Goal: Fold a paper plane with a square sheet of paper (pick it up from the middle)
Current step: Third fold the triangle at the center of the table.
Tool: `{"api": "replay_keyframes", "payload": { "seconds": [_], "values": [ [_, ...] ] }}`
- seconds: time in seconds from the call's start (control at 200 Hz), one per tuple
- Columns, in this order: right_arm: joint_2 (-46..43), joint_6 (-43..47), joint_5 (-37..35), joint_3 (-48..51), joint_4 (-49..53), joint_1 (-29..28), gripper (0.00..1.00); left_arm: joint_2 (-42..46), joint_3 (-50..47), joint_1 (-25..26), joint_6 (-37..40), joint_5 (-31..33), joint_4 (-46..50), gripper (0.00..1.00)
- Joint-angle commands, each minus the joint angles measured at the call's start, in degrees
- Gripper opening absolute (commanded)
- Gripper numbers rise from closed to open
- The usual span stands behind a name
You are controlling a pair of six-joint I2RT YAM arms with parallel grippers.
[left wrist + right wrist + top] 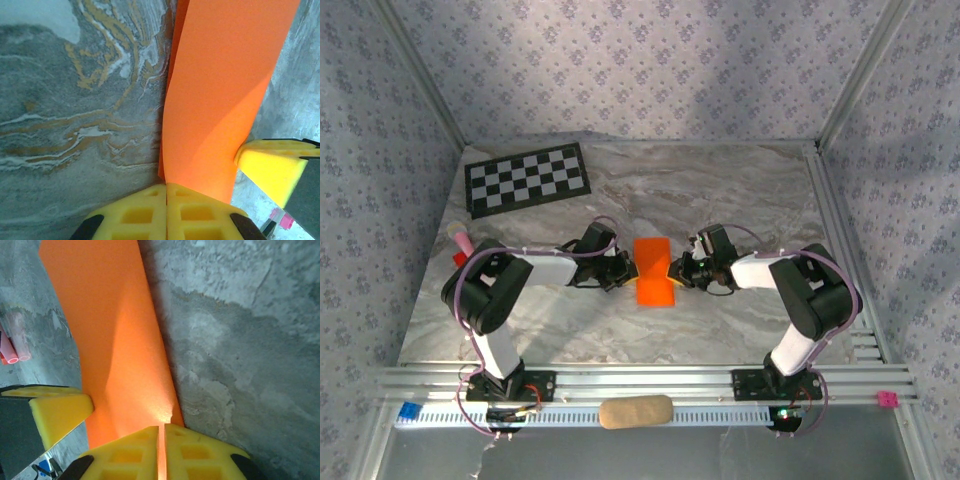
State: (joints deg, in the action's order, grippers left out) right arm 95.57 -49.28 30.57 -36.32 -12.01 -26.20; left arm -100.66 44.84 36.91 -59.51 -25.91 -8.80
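The square sheet of paper point(653, 272) is bright orange and lies folded between my two grippers at the middle of the marble table point(740, 200). My left gripper point(628, 270) holds its left side. In the left wrist view the yellow jaws point(166, 186) are pressed together on the paper's edge point(225, 90). My right gripper point(678, 268) is just opening at the opposite side. In the right wrist view its jaws point(161, 427) stand a thin slit apart with the orange paper point(110, 340) running into the slit. Each wrist view shows a yellow finger of the other gripper beside the sheet.
A black-and-white checkerboard sheet point(528, 180) lies at the back left. A small red and pink object point(461, 245) sits at the left edge. A tan oblong thing point(635, 411) rests on the front rail, with a blue block point(410, 410) and a pink block point(887, 399) at its ends.
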Motion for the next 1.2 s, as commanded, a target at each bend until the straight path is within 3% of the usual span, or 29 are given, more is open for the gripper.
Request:
{"api": "replay_keyframes", "payload": {
  "seconds": [0.0,0.225,0.425,0.66,0.905,1.194],
  "values": [
    [-1.8,3.1,-4.0,0.6,6.2,0.0,0.17,1.9,0.8,0.3,0.2,0.8,1.0,0.07],
    [-12.7,11.0,-9.7,0.5,11.9,-1.3,0.44,4.7,0.6,0.3,-1.5,1.7,3.7,0.05],
    [-21.6,21.1,-17.9,-1.0,17.8,-5.6,0.41,6.6,0.7,0.4,-3.1,0.6,5.7,0.04],
    [-31.8,41.8,-30.3,6.6,6.1,-19.0,0.44,8.8,0.8,0.3,-4.2,1.0,7.0,0.05],
    [-27.8,57.8,-37.1,6.4,4.6,-31.2,0.49,8.9,1.1,0.3,-4.6,0.8,6.8,0.05],
    [-21.3,61.4,-47.9,7.2,-2.4,-38.3,0.64,9.0,0.9,0.3,-5.0,1.2,6.8,0.05]
  ]
}}
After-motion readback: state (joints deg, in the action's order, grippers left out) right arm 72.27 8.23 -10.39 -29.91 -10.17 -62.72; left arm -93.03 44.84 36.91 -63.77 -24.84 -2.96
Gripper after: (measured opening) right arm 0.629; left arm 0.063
